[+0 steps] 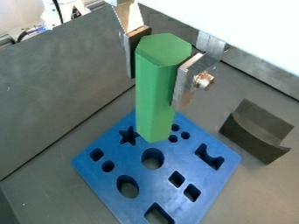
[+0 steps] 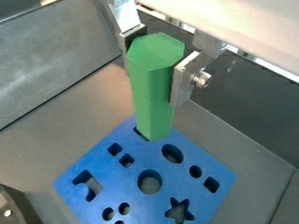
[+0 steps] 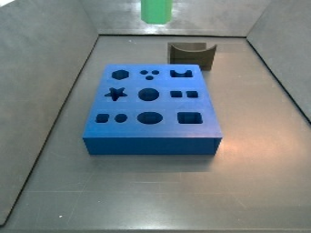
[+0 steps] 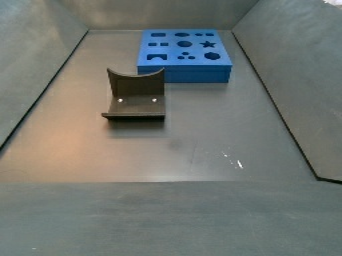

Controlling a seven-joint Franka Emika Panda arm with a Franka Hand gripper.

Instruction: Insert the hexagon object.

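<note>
Green peg (image 1: 160, 87), upright, is clamped between the gripper (image 1: 163, 66) fingers (image 1: 191, 77) and held above the blue block (image 1: 163, 171); a dark curved block (image 3: 190, 55) sits apart.

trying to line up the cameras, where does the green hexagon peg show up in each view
Wrist view: the hexagon object stands upright mid-frame in the gripper, above the blue block.
Wrist view: the peg again fills the centre, over the block.
Side view: only its lower end shows at the top edge, beyond the block.
Side view: not in it.
Shared landmark: the blue block, also at.
</note>
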